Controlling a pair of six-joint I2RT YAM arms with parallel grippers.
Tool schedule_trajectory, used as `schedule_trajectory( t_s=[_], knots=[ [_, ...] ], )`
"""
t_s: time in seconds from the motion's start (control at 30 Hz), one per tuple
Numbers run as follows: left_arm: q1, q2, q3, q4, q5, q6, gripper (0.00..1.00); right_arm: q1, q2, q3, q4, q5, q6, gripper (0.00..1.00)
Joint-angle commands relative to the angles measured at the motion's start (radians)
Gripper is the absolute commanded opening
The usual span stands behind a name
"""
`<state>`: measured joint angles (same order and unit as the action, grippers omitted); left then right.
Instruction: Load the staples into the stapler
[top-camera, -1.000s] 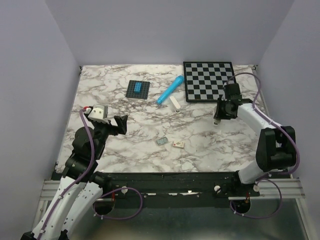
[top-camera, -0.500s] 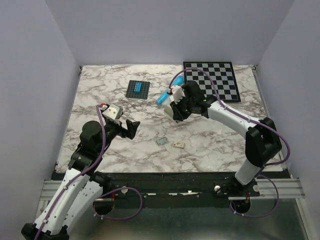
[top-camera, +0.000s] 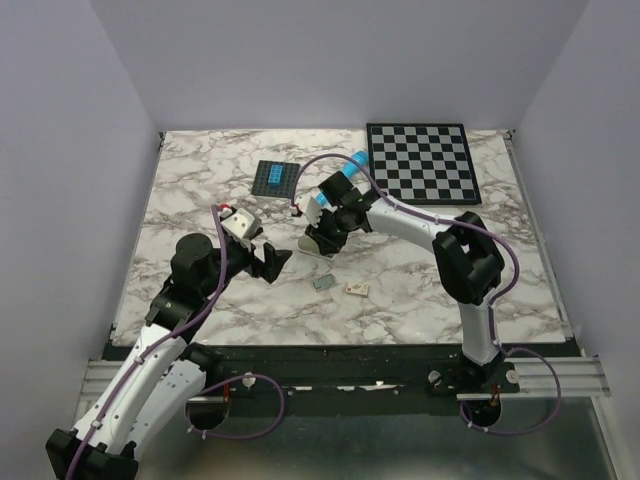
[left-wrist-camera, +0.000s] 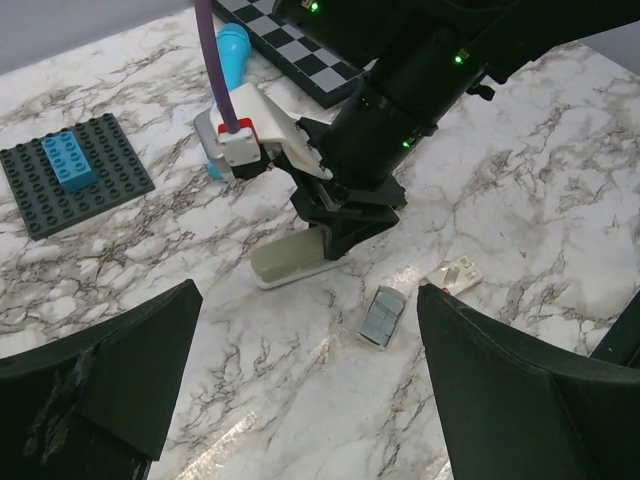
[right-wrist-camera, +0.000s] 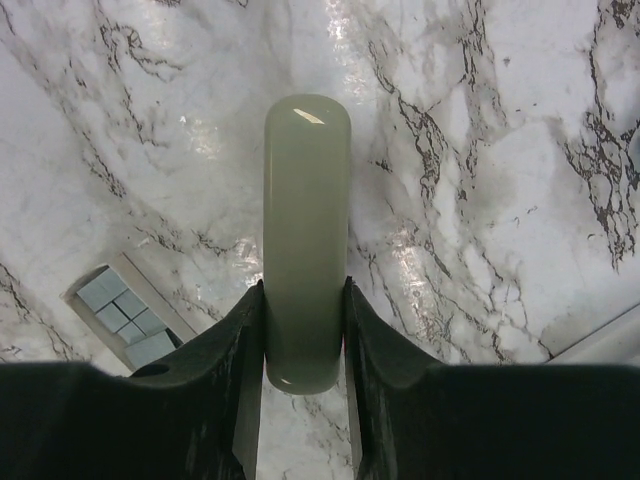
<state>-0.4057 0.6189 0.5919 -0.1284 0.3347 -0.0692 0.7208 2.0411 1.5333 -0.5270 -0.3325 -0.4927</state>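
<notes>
The right gripper (right-wrist-camera: 303, 295) pinches the sides of the cream-white bar-shaped stapler (right-wrist-camera: 305, 200), which lies on the marble table (top-camera: 450, 260) near-right of the dark studded baseplate (top-camera: 276, 178). Both wrist views show that grip plainly. The small silvery-grey staples block (left-wrist-camera: 382, 317) lies farther from the baseplate, and the left gripper (top-camera: 272, 262) gapes wide, empty.

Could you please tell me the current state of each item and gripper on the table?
stapler: looks closed, clamped at one end.
staples: loose on the table, not loaded.
right gripper: shut on the stapler.
left gripper: open, empty.
blue brick: pressed onto the dark studded plate.
blue cylinder: lying flat.
</notes>
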Motion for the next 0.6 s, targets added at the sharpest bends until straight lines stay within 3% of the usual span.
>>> schedule_trajectory(
  t_s=[0.0,0.1,0.3,0.37,0.4,0.57],
  knots=[
    [0.004,0.025,-0.012,0.039,0.053,0.035,0.98,0.003,-0.016,0.018,-0.013,0.006,-0.032,0.50],
    [0.004,0.062,-0.007,0.049,0.063,0.060,0.98,0.003,-0.076,-0.021,0.013,0.007,-0.012,0.65],
    [-0.002,0.191,0.084,0.003,0.105,0.178,0.98,0.002,-0.248,-0.154,0.122,0.085,0.112,0.77],
    [-0.007,0.234,0.120,-0.034,0.136,0.227,0.98,-0.004,-0.341,-0.241,0.165,0.182,0.172,0.81],
    [-0.011,0.281,0.158,-0.045,0.148,0.277,0.98,-0.007,-0.369,-0.272,0.198,0.214,0.234,0.89],
    [-0.030,0.465,0.290,-0.152,0.199,0.431,0.99,-0.049,-0.586,-0.470,0.310,0.481,0.469,0.97]
  ],
)
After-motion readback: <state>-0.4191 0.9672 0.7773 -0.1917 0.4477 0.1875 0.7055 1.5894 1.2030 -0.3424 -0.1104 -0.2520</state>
